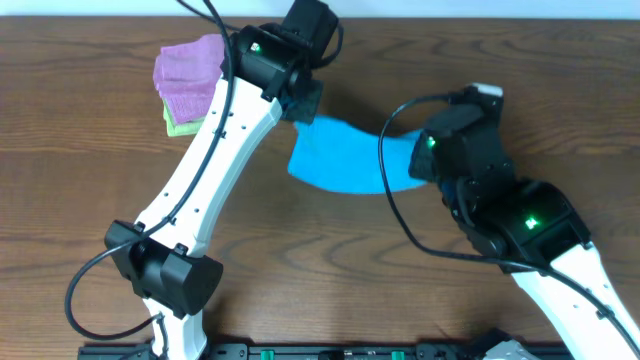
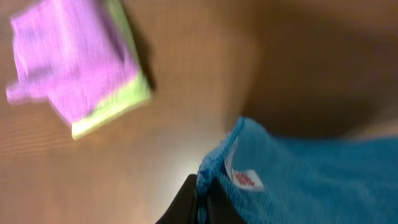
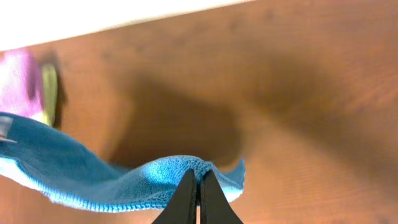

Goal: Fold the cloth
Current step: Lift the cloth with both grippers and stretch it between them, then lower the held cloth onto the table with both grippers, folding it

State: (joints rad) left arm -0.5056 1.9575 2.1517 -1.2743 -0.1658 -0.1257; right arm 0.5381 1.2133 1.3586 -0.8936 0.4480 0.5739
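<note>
Left fingers (image 2: pixel 185 200): closed, pinching the cloth (image 1: pixel 345 160) at its left corner, close to a small white tag.
Neighbours on the left: pink cloth (image 1: pixel 188 72) lies folded on a green cloth (image 1: pixel 178 125), near the left fingers but apart from the blue one.
Cloth: it hangs between the two arms as a sagging band. From the shadow under it in the wrist views, it looks lifted off the desk (image 1: pixel 80 200).
Right fingers (image 3: pixel 184 200): closed on the cloth's right corner, holding only a thin lip of the edge.
Step in hand: probably carrying the held edge out to lay the cloth flat on the desk.
Doing it well, left side: bring the corner down well short of the folded pair, so nothing is dragged or knocked.
Doing it well, middle: hold the span taut enough to take out the sag. The hanging part should touch down first and lie flat.
Doing it well, right side: match the left arm's height and pace, and let go only once the cloth rests on the desk.
Risk: the right hold looks shallow, so a sharp pull apart could tug the edge free.
</note>
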